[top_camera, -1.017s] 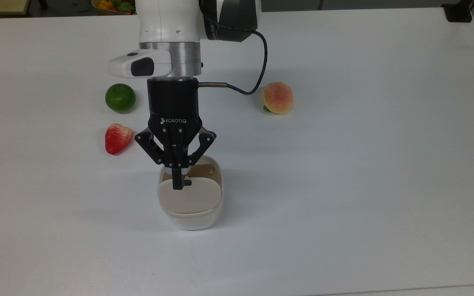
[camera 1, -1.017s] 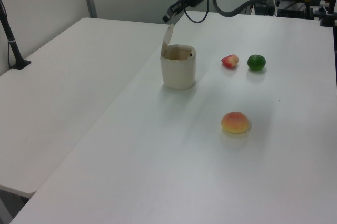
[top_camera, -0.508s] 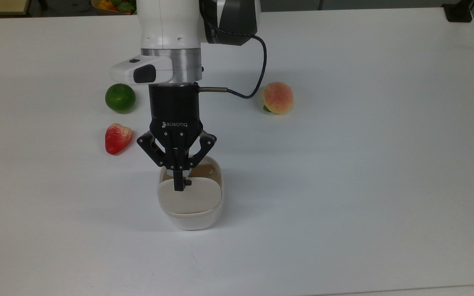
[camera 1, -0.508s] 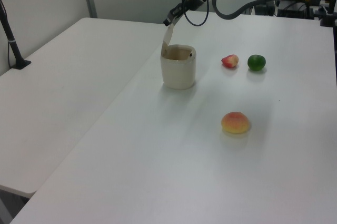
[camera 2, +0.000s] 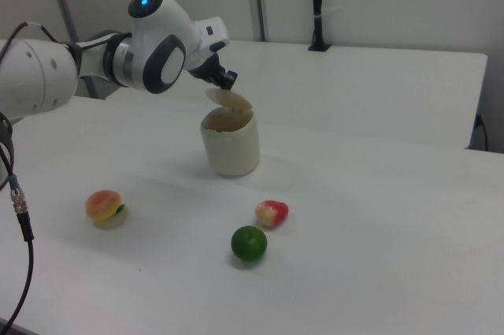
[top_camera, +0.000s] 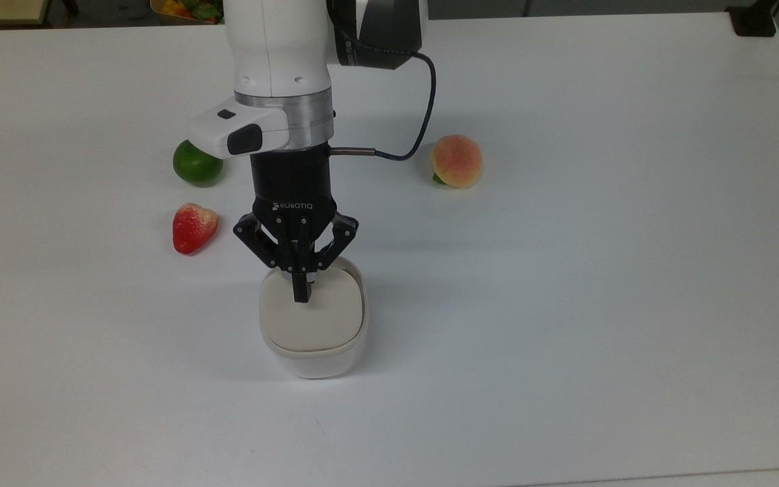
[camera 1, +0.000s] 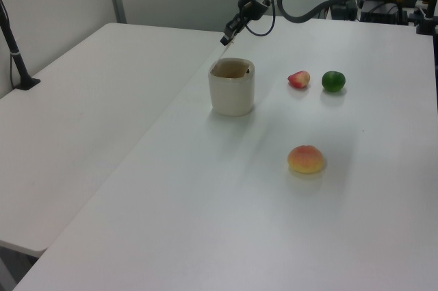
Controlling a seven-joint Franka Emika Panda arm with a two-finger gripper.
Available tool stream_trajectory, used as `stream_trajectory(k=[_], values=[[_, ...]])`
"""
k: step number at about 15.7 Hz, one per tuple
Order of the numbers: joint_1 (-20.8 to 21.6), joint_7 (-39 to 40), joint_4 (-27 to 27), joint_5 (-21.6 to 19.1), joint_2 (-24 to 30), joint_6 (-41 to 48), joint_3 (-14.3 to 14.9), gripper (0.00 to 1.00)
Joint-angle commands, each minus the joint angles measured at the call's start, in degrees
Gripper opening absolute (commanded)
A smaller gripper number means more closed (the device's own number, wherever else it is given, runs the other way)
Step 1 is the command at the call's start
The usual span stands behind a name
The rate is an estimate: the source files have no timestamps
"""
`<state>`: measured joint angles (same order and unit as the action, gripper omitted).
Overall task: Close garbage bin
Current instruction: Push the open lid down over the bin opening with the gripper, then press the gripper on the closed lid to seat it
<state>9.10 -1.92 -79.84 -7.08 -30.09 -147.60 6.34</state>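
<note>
Clearly, the garbage bin is light, stiff plastic, likely to skid if shoved sideways, so I judge its flat beige lid wants a downward push on top, away from the hinge. It stands mid-table, the strawberry and lime to the top view's left, the peach a little to its right. My gripper points down, fingers pressed together, tips on the lid, which in the right view sits half-raised.
</note>
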Motion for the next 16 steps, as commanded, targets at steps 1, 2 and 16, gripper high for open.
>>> stream_trajectory(k=[1,2,16], values=[[-0.31,3.67,-4.18,0.75,4.86,5.91,-0.01,0.0],[-0.31,3.94,-4.62,0.75,5.04,6.01,-0.01,0.0],[-0.57,7.37,-9.72,0.93,4.78,6.54,-0.19,0.0]])
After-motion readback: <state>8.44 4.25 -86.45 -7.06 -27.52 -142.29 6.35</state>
